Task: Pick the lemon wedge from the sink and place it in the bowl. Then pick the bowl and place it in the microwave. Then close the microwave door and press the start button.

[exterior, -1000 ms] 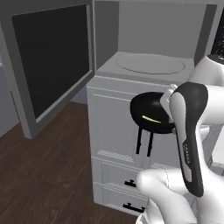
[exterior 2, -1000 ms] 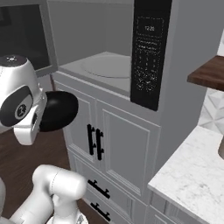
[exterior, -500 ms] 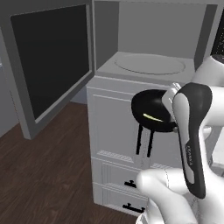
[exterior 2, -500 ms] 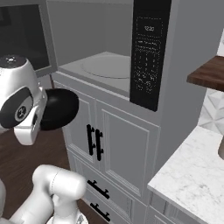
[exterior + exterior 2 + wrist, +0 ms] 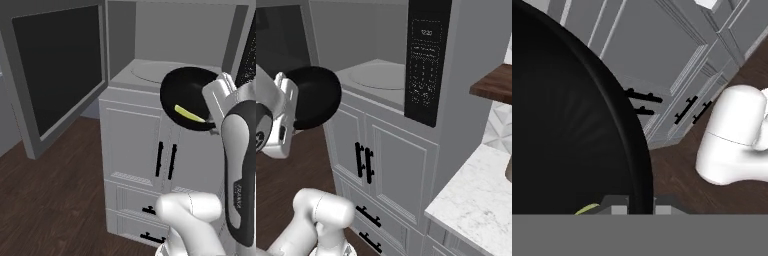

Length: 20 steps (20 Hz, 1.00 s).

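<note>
My gripper (image 5: 214,126) is shut on the near rim of the glossy black bowl (image 5: 186,92) and holds it tilted in the air, just in front of the open microwave (image 5: 170,30) at the level of its floor. The pale yellow-green lemon wedge (image 5: 189,114) lies inside the bowl by the held rim. The pale turntable (image 5: 159,73) sits right behind the bowl. Swung wide to the left is the microwave door (image 5: 55,70). In the hand view the bowl (image 5: 562,125) is close up, my gripper (image 5: 639,207) pinches its rim and a sliver of the wedge (image 5: 587,210) shows. The black control panel (image 5: 423,60) is right of the opening.
A white cabinet (image 5: 391,165) with black handles and drawers stands below the microwave. At the right are a marble counter (image 5: 476,200) and a wooden shelf (image 5: 493,85). Dark wooden floor (image 5: 55,200) lies to the left, under the open door.
The gripper has raised the bowl with the wedge from in front of the cabinet doors up to the microwave's opening, a little farther back from it.
</note>
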Motion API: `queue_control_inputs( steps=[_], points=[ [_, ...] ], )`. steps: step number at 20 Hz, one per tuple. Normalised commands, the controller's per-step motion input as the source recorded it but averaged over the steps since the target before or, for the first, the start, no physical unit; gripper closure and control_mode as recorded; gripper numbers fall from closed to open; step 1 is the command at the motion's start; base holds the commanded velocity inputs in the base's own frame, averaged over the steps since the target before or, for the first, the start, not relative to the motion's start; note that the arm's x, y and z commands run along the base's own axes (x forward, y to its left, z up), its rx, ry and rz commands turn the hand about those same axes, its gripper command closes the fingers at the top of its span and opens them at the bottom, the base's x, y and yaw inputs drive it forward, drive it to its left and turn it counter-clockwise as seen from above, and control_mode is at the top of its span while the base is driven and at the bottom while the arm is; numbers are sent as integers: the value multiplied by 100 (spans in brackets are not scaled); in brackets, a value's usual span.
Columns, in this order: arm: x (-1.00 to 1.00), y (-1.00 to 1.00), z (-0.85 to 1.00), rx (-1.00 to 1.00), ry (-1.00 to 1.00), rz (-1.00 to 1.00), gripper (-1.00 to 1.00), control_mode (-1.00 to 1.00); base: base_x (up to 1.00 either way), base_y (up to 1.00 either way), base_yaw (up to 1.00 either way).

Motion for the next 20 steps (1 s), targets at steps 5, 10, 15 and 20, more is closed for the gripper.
queue_control_inputs(
  steps=[5,10,15,20],
  points=[
    [22,-39,56,6,-14,0,100,-100,0,0,0],
    [47,-21,29,3,-7,0,100,-100,0,0,0],
    [58,-4,-6,0,-11,0,100,-100,0,0,0],
    [59,-5,-6,0,-15,0,100,-100,0,0,0]
  ],
)
